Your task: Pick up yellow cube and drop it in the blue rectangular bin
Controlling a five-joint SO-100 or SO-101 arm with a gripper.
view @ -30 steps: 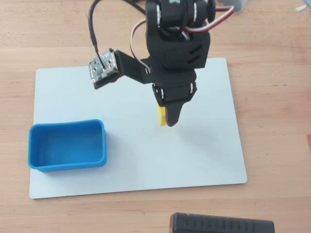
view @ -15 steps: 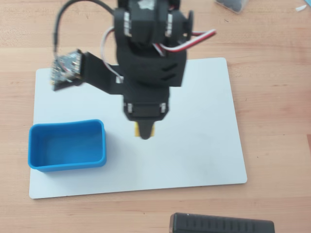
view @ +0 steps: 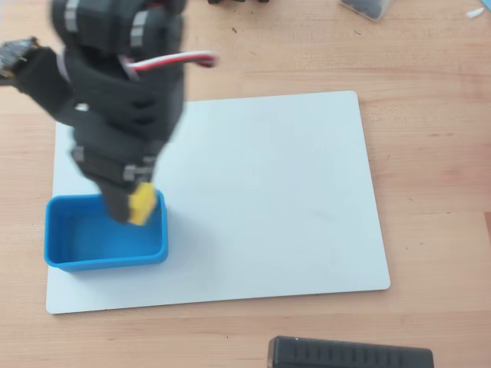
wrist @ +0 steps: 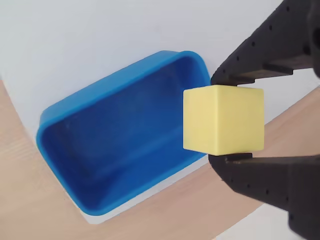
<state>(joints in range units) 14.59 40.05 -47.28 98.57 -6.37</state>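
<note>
The yellow cube (wrist: pixel 223 119) is held between the two black fingers of my gripper (wrist: pixel 225 120), which is shut on it. In the overhead view the cube (view: pixel 143 203) hangs over the right end of the blue rectangular bin (view: pixel 103 257), at its far right corner, with my gripper (view: pixel 136 204) reaching down from the upper left. In the wrist view the bin (wrist: pixel 75 115) lies open and empty to the left of the cube, below it.
The bin stands on the near left corner of a white board (view: pixel 268 192) that lies on a wooden table (view: pixel 430 115). A black object (view: pixel 349 354) lies at the table's near edge. Another dark object (view: pixel 368 6) sits at the far right.
</note>
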